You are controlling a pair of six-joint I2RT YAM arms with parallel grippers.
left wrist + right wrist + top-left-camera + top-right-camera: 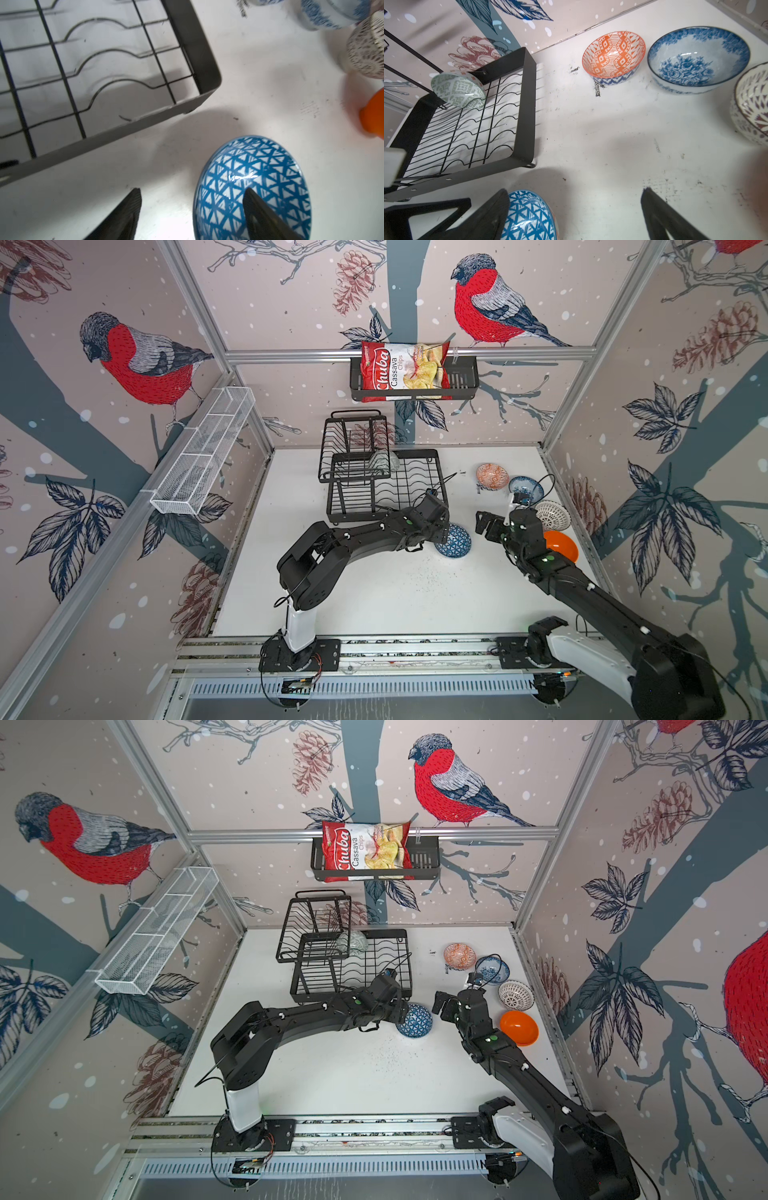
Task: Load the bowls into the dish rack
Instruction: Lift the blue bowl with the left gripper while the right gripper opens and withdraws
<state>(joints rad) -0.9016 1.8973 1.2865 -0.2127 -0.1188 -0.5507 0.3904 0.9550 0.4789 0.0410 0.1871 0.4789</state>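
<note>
- On the white table (374,593), at 12 o'clock from its middle, stands one dish rack (399,485). It is black wire in two tiers: a slotted raised tier behind a wider tray of wavy wires.
- Off the table, one white mesh shelf (203,452) hangs toward 10 o'clock. One black basket (461,381) holding one chips bag (401,366) hangs above 12 o'clock.
- Six bowls show. One, the grey-green bowl (386,460), leans on its side in the tray's far corner, beside the upper tier.
- Four bowls rest on the table in an arc from 2 to 3 o'clock: salmon-orange bowl (492,477), blue-white floral bowl (525,487), white lattice bowl (552,515), plain orange bowl (561,545). The right arm partly hides the last.
- One, the dark blue geometric bowl (457,541), lies tipped at 3 o'clock, just off the rack's near corner, between both grippers.
- Left gripper (192,191): jaws spread astride that bowl's rim, not clamping it.
- Right gripper (575,190): jaws wide apart, empty, just beside the same bowl.
</note>
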